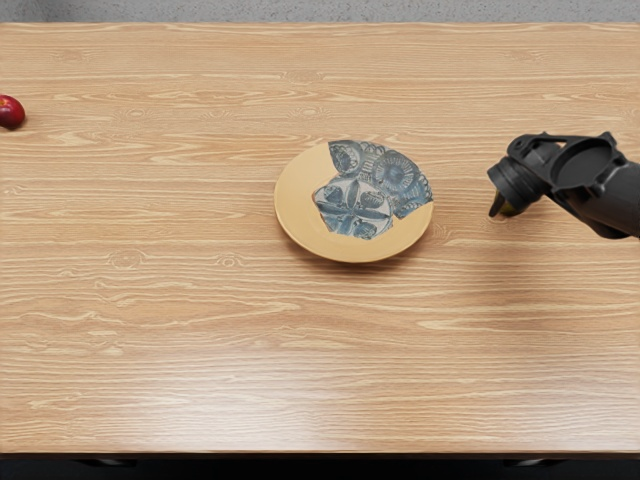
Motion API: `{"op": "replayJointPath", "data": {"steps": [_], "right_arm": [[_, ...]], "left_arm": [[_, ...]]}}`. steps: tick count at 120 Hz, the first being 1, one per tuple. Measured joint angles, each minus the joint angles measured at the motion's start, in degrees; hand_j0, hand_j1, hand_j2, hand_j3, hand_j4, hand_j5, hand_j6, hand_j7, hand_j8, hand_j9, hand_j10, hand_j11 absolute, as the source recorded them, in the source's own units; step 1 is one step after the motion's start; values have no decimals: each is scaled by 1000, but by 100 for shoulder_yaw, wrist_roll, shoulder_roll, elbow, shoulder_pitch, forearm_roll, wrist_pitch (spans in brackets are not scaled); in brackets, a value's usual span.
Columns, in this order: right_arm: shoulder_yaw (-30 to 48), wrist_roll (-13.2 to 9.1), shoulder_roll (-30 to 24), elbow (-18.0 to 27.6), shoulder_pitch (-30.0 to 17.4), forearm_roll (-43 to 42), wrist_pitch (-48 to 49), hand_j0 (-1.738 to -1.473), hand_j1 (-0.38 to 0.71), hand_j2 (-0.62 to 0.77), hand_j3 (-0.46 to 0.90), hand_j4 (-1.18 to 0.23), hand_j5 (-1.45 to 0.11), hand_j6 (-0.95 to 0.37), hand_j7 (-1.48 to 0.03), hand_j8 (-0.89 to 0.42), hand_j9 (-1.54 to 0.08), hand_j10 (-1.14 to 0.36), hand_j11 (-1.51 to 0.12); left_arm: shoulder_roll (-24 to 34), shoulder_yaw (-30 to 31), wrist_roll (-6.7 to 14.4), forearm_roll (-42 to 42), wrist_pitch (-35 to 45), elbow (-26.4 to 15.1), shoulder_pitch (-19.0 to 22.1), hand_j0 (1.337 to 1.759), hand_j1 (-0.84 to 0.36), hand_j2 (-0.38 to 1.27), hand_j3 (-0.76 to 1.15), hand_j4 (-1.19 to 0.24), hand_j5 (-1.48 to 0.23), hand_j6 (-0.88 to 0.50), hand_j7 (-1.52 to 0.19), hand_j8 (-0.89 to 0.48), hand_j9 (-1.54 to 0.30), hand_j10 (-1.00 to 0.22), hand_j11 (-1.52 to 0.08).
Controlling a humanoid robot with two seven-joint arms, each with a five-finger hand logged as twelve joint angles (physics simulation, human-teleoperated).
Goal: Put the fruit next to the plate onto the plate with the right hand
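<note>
Wood-grain table (200, 330), patterned plate (354, 202) at centre, and off to the plate's right the right hand (512, 192) hangs over a yellow sliver, likely the fruit (506, 208), grasp impossible to tell, so next: secure it, lift, carry left onto the plate.
</note>
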Motion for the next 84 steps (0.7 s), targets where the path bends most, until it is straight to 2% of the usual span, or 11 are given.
{"op": "replayJointPath", "data": {"steps": [23, 50, 84], "right_arm": [[15, 0, 73, -122, -85, 2, 17, -1658, -70, -45, 0, -236, -304, -238, -304, -237, -304, -236, -304], [18, 0, 89, -142, -94, 12, 48, -1658, 44, -64, 0, -331, -428, -332, -428, -332, -428, -331, -428], [10, 0, 85, -149, -148, 9, 42, -1658, 84, -70, 0, -364, -471, -365, -470, -364, -471, -364, -471]], "left_arm": [[0, 1, 0, 0, 0, 0, 0, 1658, 349, 0, 0, 0, 0, 0, 0, 0, 0, 0, 0], [0, 0, 2, 0, 0, 0, 0, 1658, 349, 0, 0, 0, 0, 0, 0, 0, 0, 0, 0], [0, 0, 0, 0, 0, 0, 0, 1658, 349, 0, 0, 0, 0, 0, 0, 0, 0, 0, 0]]}}
